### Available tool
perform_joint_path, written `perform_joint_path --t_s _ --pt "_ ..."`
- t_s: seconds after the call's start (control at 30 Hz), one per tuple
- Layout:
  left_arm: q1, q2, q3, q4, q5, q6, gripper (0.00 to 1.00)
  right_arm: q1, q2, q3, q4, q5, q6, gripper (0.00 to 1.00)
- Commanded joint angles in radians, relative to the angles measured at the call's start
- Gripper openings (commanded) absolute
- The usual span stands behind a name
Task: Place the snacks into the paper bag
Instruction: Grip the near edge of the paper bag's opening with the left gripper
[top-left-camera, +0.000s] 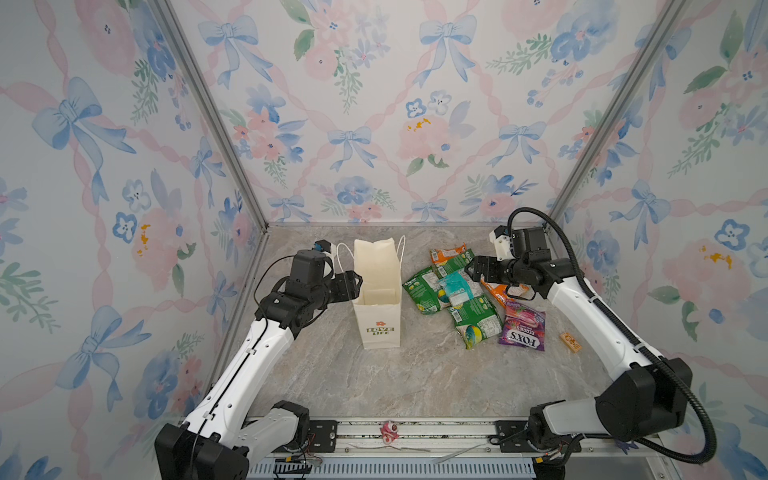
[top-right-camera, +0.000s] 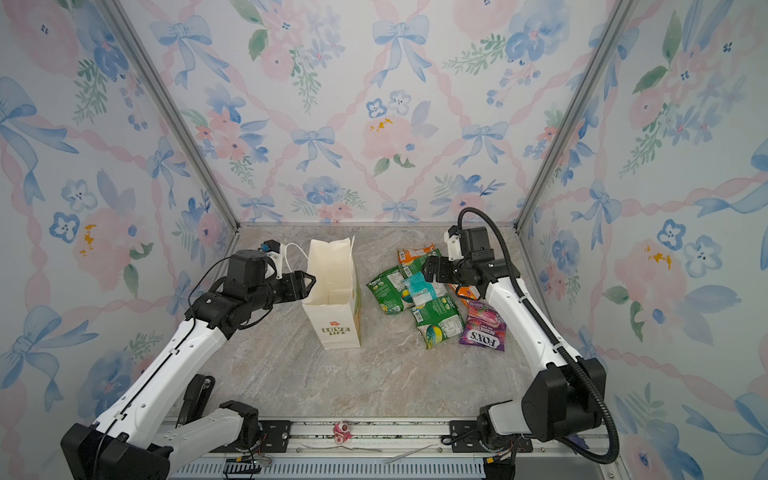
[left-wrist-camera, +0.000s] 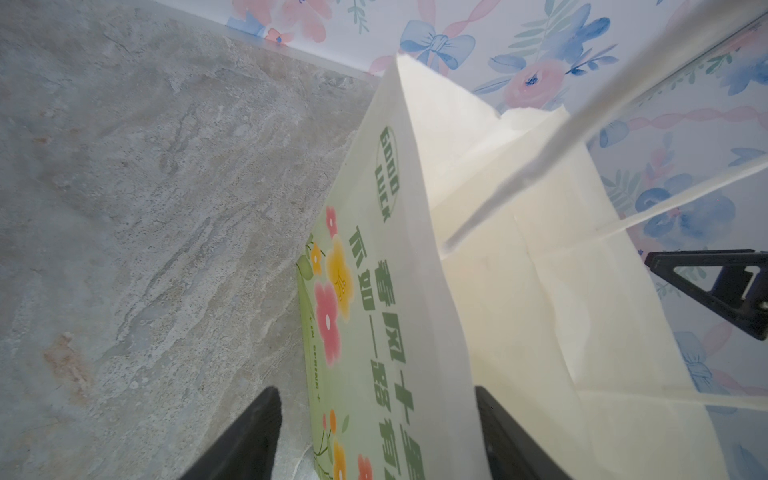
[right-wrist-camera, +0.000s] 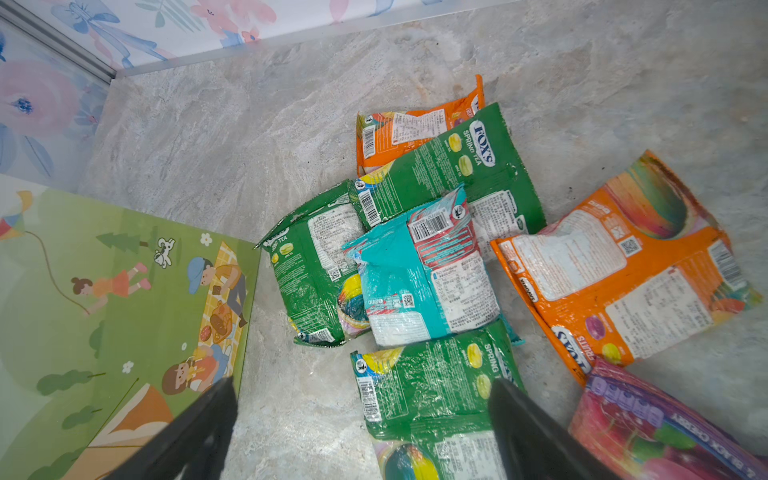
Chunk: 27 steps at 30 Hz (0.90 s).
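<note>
My left gripper (top-left-camera: 355, 286) sits at the left rim of the upright paper bag (top-left-camera: 380, 328), fingers (left-wrist-camera: 257, 419) apart astride its wall, nothing clamped. My right gripper (top-left-camera: 471, 269) hangs wide open over the snacks (top-left-camera: 473, 318) piled right of the bag. No packet is bagged; next I pinch the rim and drop onto the teal packet (right-wrist-camera: 424, 270).

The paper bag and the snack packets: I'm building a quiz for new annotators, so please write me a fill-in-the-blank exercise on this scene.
1. The paper bag stands ____, with its mouth open.
2. The teal packet lies partly on packets coloured ____.
3. The purple packet bears the brand name ____.
4. The right gripper, holding nothing, has its jaws ____.

Missing words: upright; green; FOX'S; open.
</note>
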Motion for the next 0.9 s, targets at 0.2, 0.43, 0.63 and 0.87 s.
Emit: perform_joint_path --t_s 0.2,0.43,0.63,0.87 --pt "-0.006 0.003 0.041 0.017 0.021 -0.010 0.52 0.013 0.008 -0.020 0.007 0.000 0.001 0.97" --pt "-0.006 0.006 0.042 0.018 0.025 -0.023 0.44 0.013 0.011 -0.018 0.006 -0.001 0.003 0.97" --pt "-0.005 0.014 0.049 0.018 0.048 -0.022 0.39 0.013 0.006 -0.021 0.004 -0.001 0.004 0.97" --pt "-0.006 0.008 0.050 0.017 0.046 -0.028 0.29 0.013 0.000 -0.026 0.004 -0.001 0.006 0.97"
